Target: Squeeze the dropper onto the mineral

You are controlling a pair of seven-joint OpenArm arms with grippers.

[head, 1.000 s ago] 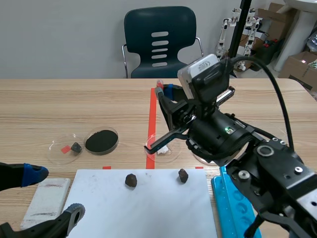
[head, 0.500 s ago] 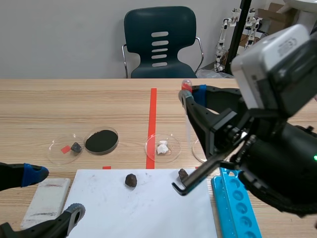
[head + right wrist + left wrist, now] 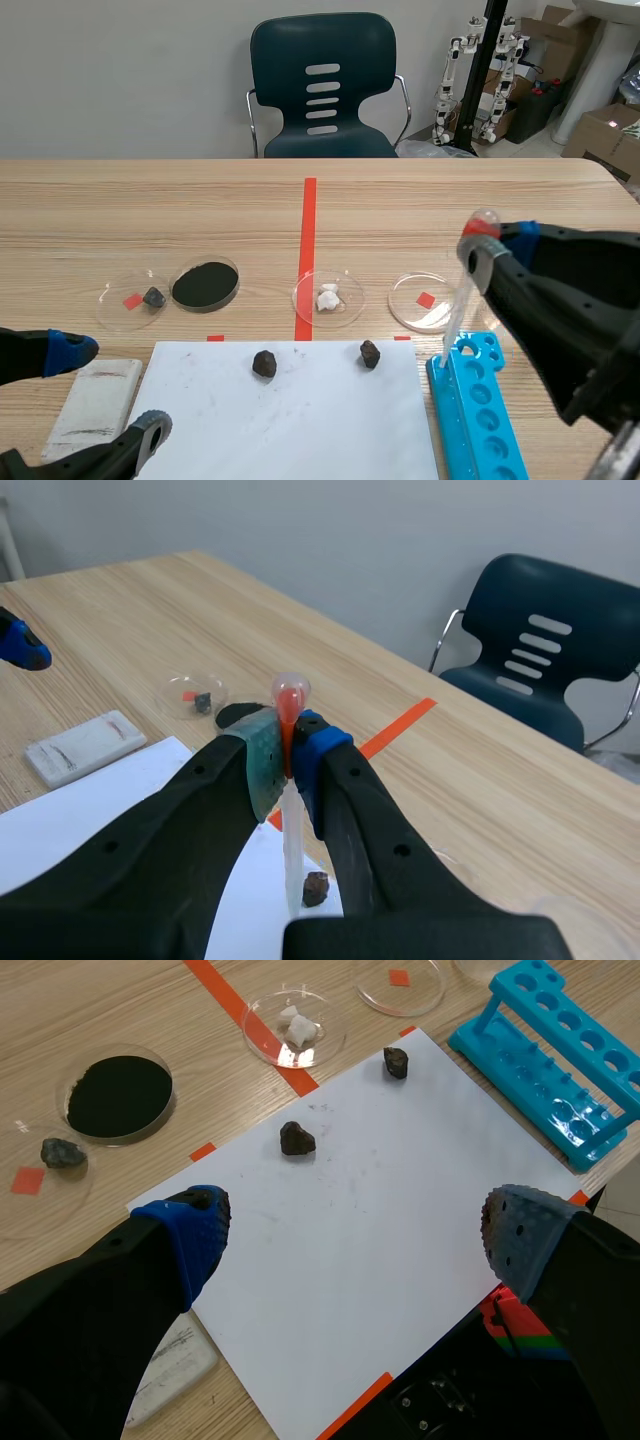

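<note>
My right gripper (image 3: 480, 242) stands at the right, shut on a dropper (image 3: 459, 295) with a clear stem and an orange-red bulb. The dropper hangs tilted, tip down near the far end of the blue rack (image 3: 477, 405). In the right wrist view the dropper (image 3: 292, 832) is pinched just under its bulb, and a dark mineral (image 3: 316, 888) shows just right of its tip. Two dark minerals (image 3: 264, 363) (image 3: 369, 353) lie on the white paper (image 3: 300, 420). My left gripper (image 3: 110, 392) is open, low at the near left, above the paper (image 3: 350, 1230).
Beyond the paper stands a row of petri dishes: one with a grey rock (image 3: 152, 297), one with black powder (image 3: 205, 285), one with white pieces (image 3: 328, 297), one with a red tag (image 3: 424, 300). A white block (image 3: 95, 400) lies left of the paper. A chair (image 3: 322, 85) stands behind the table.
My right arm has swung from over the middle dish to the right and back toward the camera, carrying the dropper with it. The left gripper has not moved.
</note>
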